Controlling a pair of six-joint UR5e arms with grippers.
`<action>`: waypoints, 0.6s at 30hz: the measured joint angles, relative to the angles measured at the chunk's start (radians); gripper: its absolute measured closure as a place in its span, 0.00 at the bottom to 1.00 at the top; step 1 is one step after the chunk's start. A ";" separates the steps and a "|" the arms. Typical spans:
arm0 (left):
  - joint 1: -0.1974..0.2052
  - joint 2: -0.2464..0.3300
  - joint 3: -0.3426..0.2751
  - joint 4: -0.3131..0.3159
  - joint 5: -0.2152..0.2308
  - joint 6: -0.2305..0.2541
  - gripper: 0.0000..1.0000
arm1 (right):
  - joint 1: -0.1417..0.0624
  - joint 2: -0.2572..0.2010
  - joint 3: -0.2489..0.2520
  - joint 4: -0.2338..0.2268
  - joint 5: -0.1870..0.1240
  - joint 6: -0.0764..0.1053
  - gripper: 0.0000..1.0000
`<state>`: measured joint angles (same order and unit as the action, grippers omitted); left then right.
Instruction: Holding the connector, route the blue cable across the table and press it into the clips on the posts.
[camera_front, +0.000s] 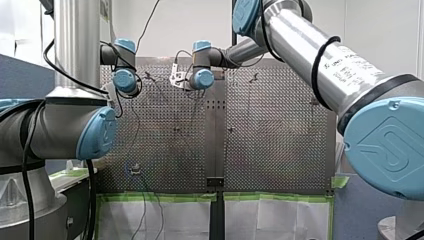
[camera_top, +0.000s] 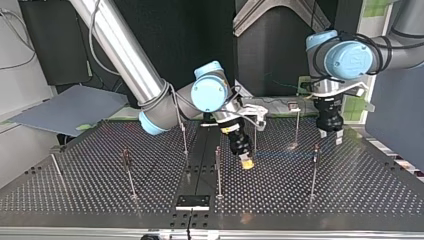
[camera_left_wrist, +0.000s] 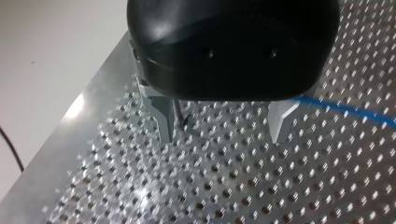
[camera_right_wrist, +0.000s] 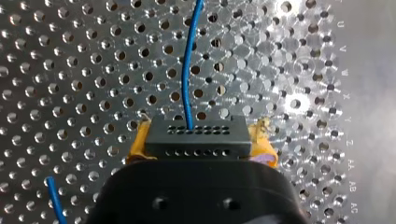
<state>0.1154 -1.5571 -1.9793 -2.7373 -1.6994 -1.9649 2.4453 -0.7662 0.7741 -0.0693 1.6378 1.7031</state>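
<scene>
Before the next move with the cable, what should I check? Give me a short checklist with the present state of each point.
1. Connector clamped in my right claw: ok.
2. Blue cable leaves the connector without a kink: ok.
3. My left claw open and empty: ok.
4. Blue cable caught on the post beside my right claw: cannot tell, too small to see.

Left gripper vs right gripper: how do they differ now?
The left gripper has metal fingers, open and empty; right gripper has yellow pads, shut on the black connector trailing the blue cable. In the top view, left gripper points straight down; right gripper is tilted. Both have black bodies over the perforated table.
</scene>
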 joint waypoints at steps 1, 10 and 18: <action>-0.002 0.007 -0.004 -0.007 0.003 -0.001 0.00 | -0.001 0.000 0.000 0.001 0.003 0.000 1.00; -0.017 0.084 -0.021 -0.068 0.010 -0.005 0.00 | -0.005 0.001 0.000 0.006 0.010 0.000 1.00; -0.032 0.152 -0.038 -0.076 0.011 0.008 0.00 | -0.007 0.001 0.000 0.009 0.010 0.000 1.00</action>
<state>0.0835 -1.4048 -2.0172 -2.8133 -1.6881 -1.9565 2.4384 -0.7651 0.7741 -0.0607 1.6476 1.7031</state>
